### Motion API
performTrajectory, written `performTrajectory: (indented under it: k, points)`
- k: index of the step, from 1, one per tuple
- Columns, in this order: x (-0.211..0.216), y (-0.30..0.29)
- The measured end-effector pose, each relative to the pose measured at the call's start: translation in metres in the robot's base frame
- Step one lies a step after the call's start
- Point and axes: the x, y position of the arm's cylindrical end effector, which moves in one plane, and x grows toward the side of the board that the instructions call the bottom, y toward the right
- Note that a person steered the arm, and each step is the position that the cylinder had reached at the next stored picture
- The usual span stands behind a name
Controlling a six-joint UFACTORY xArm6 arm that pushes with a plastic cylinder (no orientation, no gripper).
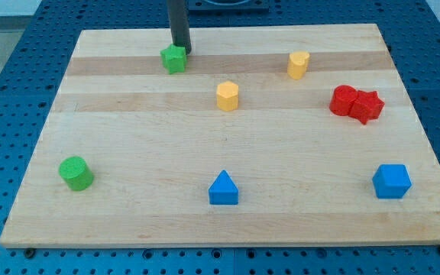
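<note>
My tip (181, 52) rests on the wooden board (128, 145) near its top edge, left of the middle. It touches the upper right side of a small green star-shaped block (174, 59). The nearest other block is a yellow hexagonal one (227, 96), lower and to the right. A second yellow block (298, 65) sits further right, near the top.
Two red blocks (355, 102) sit pressed together at the right. A blue cube (392, 182) lies at the lower right, a blue triangular block (223, 189) at the bottom middle, a green cylinder (76, 173) at the lower left.
</note>
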Motion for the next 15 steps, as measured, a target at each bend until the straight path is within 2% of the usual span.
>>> performTrajectory:
  k: [5,11,13,14,15]
  points:
    - [0.121,-0.058]
    - [0.234,-0.129]
    - [0.235,-0.129]
    - [0.214,-0.111]
    - [0.214,-0.068]
